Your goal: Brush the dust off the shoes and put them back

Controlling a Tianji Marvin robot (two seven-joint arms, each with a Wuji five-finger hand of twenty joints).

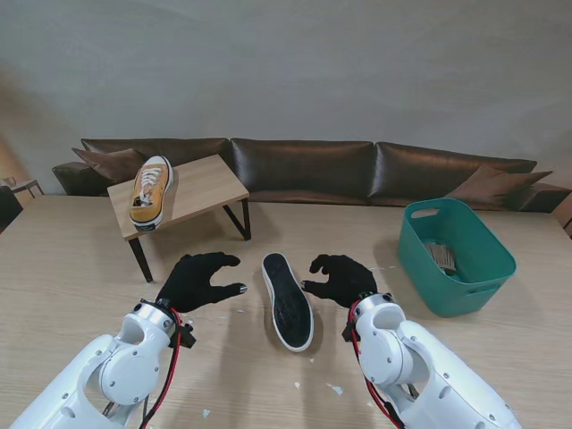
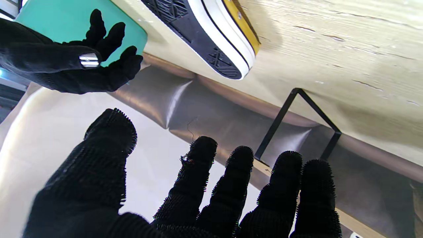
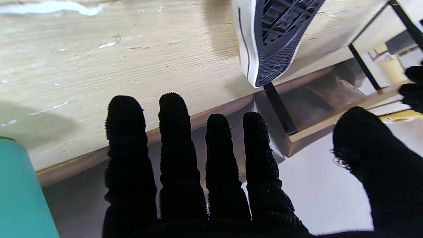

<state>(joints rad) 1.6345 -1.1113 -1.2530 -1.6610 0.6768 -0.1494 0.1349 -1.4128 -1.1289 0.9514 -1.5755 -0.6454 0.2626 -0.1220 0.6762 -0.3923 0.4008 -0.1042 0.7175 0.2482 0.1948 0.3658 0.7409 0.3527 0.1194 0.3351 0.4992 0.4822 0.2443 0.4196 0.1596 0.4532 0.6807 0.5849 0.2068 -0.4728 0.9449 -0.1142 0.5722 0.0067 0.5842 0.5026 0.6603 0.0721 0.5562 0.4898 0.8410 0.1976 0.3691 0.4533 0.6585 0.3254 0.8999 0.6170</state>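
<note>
A shoe (image 1: pixel 288 301) lies upside down on the table between my hands, its dark sole facing up; its sole also shows in the left wrist view (image 2: pixel 211 36) and the right wrist view (image 3: pixel 274 43). A second, yellow shoe (image 1: pixel 151 190) stands on the small wooden stand (image 1: pixel 206 188) at the far left. My left hand (image 1: pixel 198 281) hovers just left of the lying shoe, fingers spread, holding nothing. My right hand (image 1: pixel 341 279) hovers just right of it, also open and empty. A brush (image 1: pixel 441 257) seems to lie in the teal basket (image 1: pixel 490 269).
The teal basket sits at the right of the table. A brown leather sofa (image 1: pixel 357 170) runs along the table's far edge. Small white scraps (image 1: pixel 333 389) lie on the table near me. The stand's black metal legs (image 1: pixel 245 221) reach down beside the shoe's far end.
</note>
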